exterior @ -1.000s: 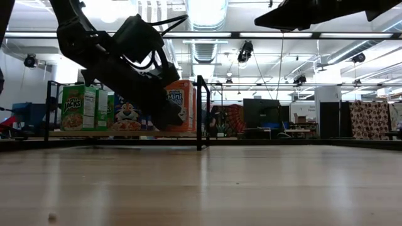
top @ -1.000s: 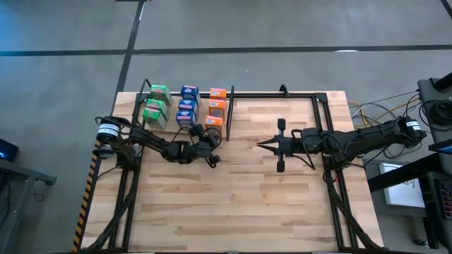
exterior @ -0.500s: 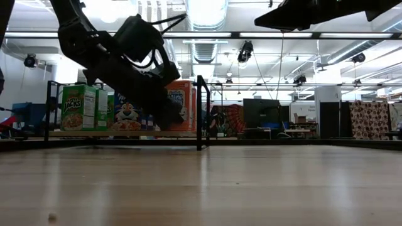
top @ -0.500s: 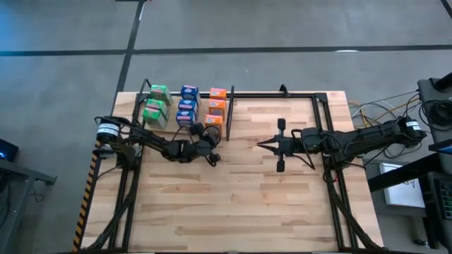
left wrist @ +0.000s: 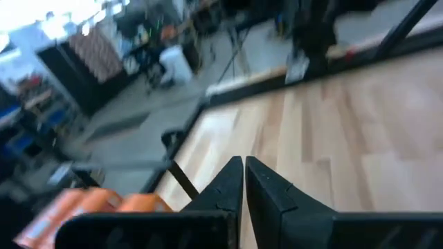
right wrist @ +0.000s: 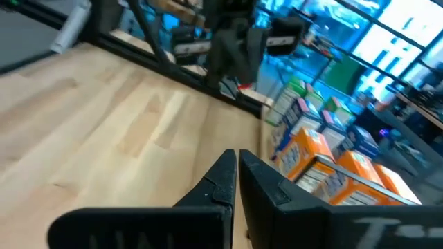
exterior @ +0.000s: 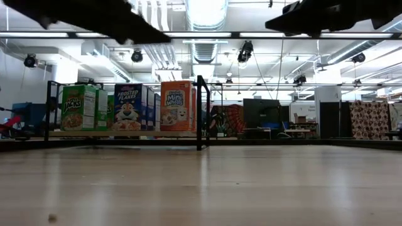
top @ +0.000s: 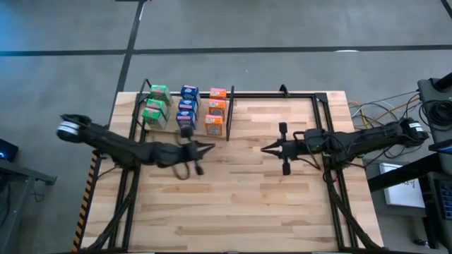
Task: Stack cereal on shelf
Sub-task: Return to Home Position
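The left gripper (top: 209, 147) hangs over the table (top: 240, 204) with its fingers (left wrist: 230, 178) pressed together on nothing, tips pointing toward the right gripper (top: 264, 149). The right gripper's fingers (right wrist: 223, 174) are likewise closed and empty. A strip of bare planks lies between the two sets of tips. The cereal (top: 186, 107) stands in green, blue and orange rows on the shelf (exterior: 125, 134), just to the far side of the left fingers and apart from them. The orange row is nearest, beside the black divider rod (exterior: 200, 113). On the near side of both pairs of fingers, open wood runs to the table's front edge.
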`<action>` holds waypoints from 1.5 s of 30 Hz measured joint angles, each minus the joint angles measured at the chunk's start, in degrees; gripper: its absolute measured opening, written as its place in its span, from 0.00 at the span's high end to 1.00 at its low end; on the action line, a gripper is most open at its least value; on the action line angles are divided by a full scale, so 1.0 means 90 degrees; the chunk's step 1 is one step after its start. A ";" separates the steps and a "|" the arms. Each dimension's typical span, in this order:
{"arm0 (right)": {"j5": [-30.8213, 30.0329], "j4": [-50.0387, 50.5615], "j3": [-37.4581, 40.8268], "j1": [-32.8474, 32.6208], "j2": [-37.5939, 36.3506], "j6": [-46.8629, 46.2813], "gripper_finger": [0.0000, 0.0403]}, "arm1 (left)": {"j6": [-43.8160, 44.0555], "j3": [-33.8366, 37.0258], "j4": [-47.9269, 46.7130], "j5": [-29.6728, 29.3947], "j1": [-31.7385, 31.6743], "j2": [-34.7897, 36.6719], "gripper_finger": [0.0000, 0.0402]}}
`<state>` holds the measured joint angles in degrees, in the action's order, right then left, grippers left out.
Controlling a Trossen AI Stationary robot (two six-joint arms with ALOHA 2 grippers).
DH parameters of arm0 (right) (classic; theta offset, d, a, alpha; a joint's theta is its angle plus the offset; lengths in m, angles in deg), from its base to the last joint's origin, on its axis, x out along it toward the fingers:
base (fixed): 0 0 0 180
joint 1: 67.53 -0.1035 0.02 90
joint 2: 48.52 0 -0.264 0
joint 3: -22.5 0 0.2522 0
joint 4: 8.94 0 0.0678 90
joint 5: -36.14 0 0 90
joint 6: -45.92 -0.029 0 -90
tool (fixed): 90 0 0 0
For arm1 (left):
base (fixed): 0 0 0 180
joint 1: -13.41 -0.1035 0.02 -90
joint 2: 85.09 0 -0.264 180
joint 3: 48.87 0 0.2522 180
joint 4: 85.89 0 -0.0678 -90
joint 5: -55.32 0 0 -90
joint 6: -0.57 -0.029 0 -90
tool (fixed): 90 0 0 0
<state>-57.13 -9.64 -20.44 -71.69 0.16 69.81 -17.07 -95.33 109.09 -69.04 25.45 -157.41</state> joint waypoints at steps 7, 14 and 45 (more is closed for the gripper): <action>0.0252 0.0004 0.0381 0.0136 -0.0651 -0.0158 0.98 | -0.0075 0.1123 -0.0120 0.0115 0.0128 0.2411 1.00; 0.0219 -0.0097 0.0775 0.0136 -0.1241 -0.0234 0.98 | 0.0067 0.1796 -0.0123 0.0090 0.0128 0.4176 1.00; 0.0543 -0.0406 0.2583 0.0134 -0.4646 -0.0371 0.98 | -0.0410 0.2225 -0.1488 0.0097 0.0121 0.6636 1.00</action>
<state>-52.24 -13.29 2.81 -70.49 -41.65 66.46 -20.76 -75.31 95.70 -68.16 26.53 -97.69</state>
